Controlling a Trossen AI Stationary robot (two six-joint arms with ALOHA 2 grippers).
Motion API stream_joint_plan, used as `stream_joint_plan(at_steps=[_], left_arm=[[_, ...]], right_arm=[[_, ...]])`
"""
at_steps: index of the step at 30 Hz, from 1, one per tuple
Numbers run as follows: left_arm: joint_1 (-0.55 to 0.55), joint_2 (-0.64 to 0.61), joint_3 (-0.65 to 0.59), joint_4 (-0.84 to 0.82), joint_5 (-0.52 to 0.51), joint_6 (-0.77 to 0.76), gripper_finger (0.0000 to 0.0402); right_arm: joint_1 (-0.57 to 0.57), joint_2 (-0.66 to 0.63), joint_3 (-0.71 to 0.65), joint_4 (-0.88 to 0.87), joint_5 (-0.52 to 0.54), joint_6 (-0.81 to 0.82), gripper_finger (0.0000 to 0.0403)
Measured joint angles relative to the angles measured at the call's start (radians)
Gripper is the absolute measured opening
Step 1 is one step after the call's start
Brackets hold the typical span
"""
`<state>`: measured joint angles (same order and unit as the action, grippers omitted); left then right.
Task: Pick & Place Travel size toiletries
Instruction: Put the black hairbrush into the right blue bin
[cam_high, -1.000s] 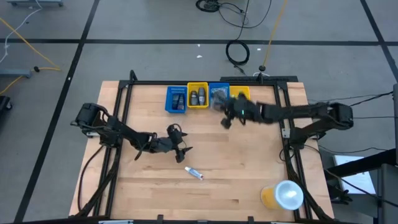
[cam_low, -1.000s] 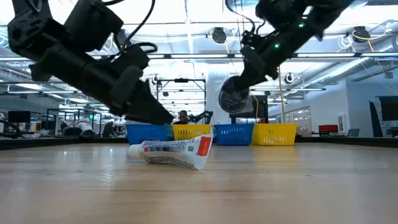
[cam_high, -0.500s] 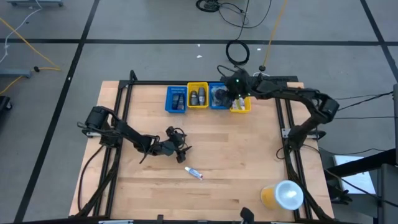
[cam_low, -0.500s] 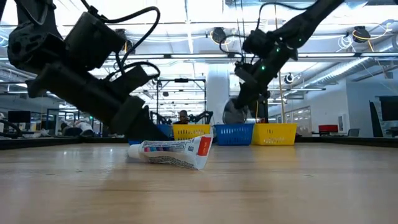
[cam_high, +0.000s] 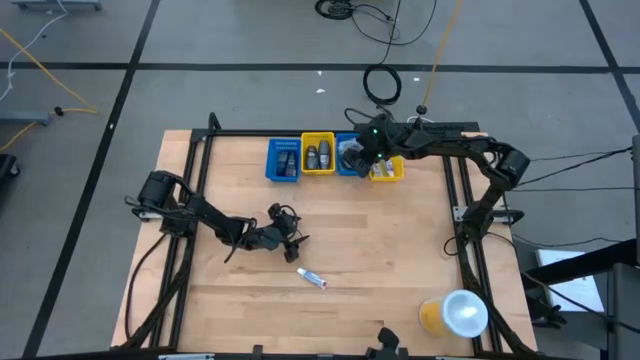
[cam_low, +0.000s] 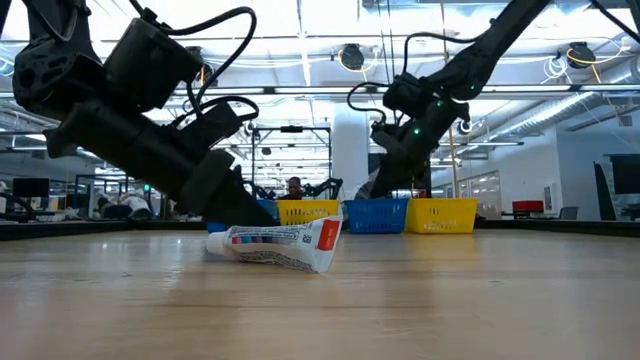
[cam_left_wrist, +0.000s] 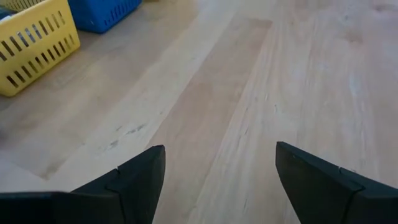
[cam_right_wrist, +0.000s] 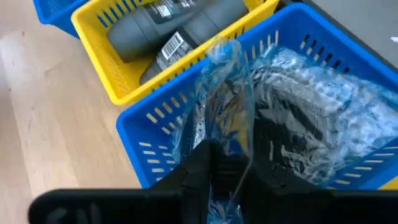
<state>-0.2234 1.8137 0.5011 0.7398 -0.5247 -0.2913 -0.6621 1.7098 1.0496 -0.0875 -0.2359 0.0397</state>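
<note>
My right gripper (cam_high: 360, 157) is at the far edge, over the second blue bin (cam_right_wrist: 186, 124), shut on a clear crinkly packet (cam_right_wrist: 225, 87) with a dark item inside. That bin holds several more such packets (cam_right_wrist: 311, 106). Dark bottles (cam_right_wrist: 168, 28) lie in the yellow bin beside it. A white tube with a red flat end lies on its side mid-table, also in the low view (cam_low: 280, 246). My left gripper (cam_high: 288, 236) hovers open just on the far-left side of the tube, and its wrist view (cam_left_wrist: 214, 180) shows only bare wood between the fingers. My right gripper pinches the clear packet by one end (cam_right_wrist: 227, 134) between its two fingers (cam_right_wrist: 200, 163). The packet stretches forward from the fingertips across the blue bin's wall. Whether its far end rests on the packets in the bin, I cannot tell.
Four bins stand in a row at the far edge: blue (cam_high: 283, 160), yellow (cam_high: 318, 155), blue (cam_high: 348, 152), yellow (cam_high: 388, 166). A yellow cup with a white lid (cam_high: 455, 314) sits at the near right corner. Bare wood lies between the tube and the bins.
My right gripper has carried the packet from just in front of the bins toward the far edge and down to the second blue bin, staying shut. My left arm has sunk a little toward the table beside the tube. The tube has not moved.
</note>
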Motion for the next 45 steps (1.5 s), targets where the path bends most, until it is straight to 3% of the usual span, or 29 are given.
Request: stream_joint_plan(at_steps=[5, 14, 19, 24, 29, 35, 45], left_arm=[[0.0, 0.0, 0.0, -0.001, 0.0, 0.001, 0.0293], [0.0, 0.0, 0.0, -0.003, 0.001, 0.001, 0.0287], [0.0, 0.0, 0.0, -0.003, 0.002, 0.001, 0.0287], [0.0, 0.0, 0.0, -0.003, 0.002, 0.001, 0.0279], [0.001, 0.0, 0.0, -0.003, 0.001, 0.001, 0.0282], [0.017, 0.0, 0.0, -0.004, 0.002, -0.003, 0.0283], [0.02, 0.0, 0.0, -0.003, 0.004, -0.008, 0.0279]], right_arm=[[0.0, 0.0, 0.0, 0.047, 0.058, -0.025, 0.0082], [0.003, -0.003, -0.001, 0.129, 0.188, -0.055, 0.0172], [0.014, -0.034, -0.001, 0.129, 0.245, -0.043, 0.0186], [0.071, -0.065, -0.001, 0.13, 0.525, -0.042, 0.016], [0.091, -0.059, -0.001, 0.087, 0.399, -0.019, 0.0102], [0.076, -0.004, -0.003, 0.053, 0.397, 0.074, 0.0014], [0.077, 0.092, 0.002, 0.109, 0.419, 0.064, 0.0005]])
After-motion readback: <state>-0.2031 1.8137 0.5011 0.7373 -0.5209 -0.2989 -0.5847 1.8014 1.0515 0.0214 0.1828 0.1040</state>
